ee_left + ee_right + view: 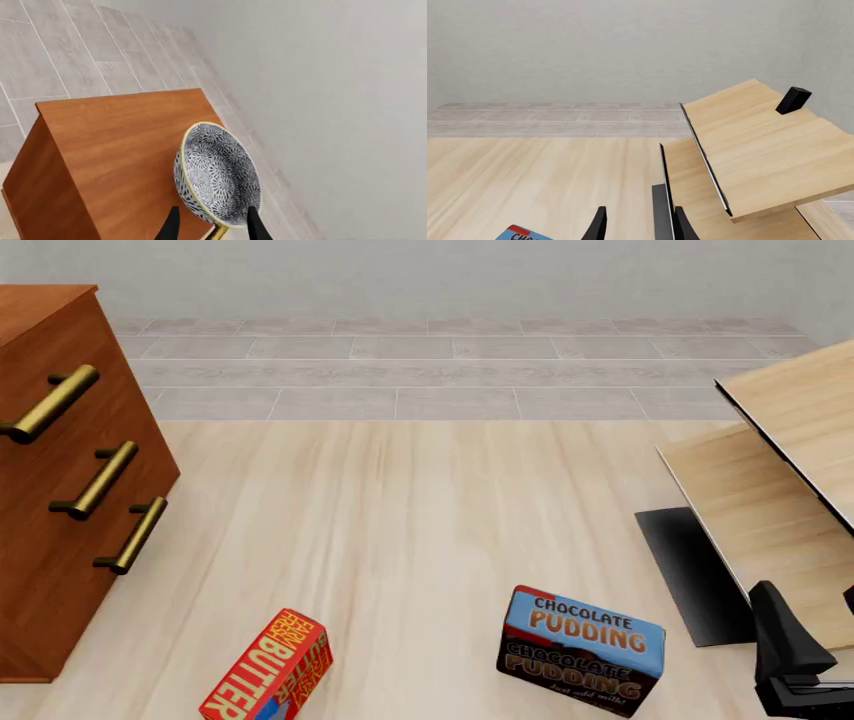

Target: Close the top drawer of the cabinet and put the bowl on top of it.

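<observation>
The left gripper (pixel 212 226) is open at the bowl's rim over the cabinet (pixel 113 165) top, so it is not holding the bowl.

Pale wood floor (pixel 441 520) — cabinet (pixel 54 540), butter box (pixel 267 670), chocolate pudding box (pixel 583 648), pale furniture (pixel 787 490)

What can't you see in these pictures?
- Left wrist view: whether the bowl rests flat on the cabinet; the left gripper fingers are cut off by the edge.
- Front view: the cabinet's top and the bowl lie beyond the edge.
- Right wrist view: the pudding box is mostly cut off.
</observation>
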Robot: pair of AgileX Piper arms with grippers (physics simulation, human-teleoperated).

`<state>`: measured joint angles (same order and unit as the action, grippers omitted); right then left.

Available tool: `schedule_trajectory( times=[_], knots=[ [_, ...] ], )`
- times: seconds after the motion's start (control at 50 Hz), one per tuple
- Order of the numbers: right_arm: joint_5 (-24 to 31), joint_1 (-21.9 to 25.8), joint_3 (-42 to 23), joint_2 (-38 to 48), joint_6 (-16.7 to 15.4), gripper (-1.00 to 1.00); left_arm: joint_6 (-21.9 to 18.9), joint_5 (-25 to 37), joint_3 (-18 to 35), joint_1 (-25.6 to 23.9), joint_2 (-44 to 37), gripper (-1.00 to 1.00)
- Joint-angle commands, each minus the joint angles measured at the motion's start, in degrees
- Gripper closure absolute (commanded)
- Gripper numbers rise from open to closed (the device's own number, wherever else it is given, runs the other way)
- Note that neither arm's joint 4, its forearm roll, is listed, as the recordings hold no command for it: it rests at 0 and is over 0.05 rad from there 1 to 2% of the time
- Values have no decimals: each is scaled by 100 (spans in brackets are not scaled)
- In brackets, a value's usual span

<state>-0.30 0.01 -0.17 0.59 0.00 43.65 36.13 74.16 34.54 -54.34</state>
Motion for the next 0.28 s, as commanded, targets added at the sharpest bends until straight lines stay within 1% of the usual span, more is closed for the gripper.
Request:
schedule_trajectory(
  times=[0.02,0.1,0.16,0.2,0.22,0.24,0.28],
  knots=[
    [12,0,-1,-13,1,-100,30,187,27,-25,386,-100],
    [11,1,-1,-13,0,-100,34,256,0,-63,523,-100],
    [12,0,-1,-12,0,-100,5,301,-177,-134,793,-100],
    [12,-1,-1,-12,0,-100,4,304,-171,-142,825,-100],
    [12,1,-1,-12,0,-100,13,529,136,-173,751,-100],
    [12,0,-1,-13,0,-100,16,628,274,-203,716,-100],
    [12,0,-1,-13,0,-100,7,647,311,-208,734,-100]
  ],
)
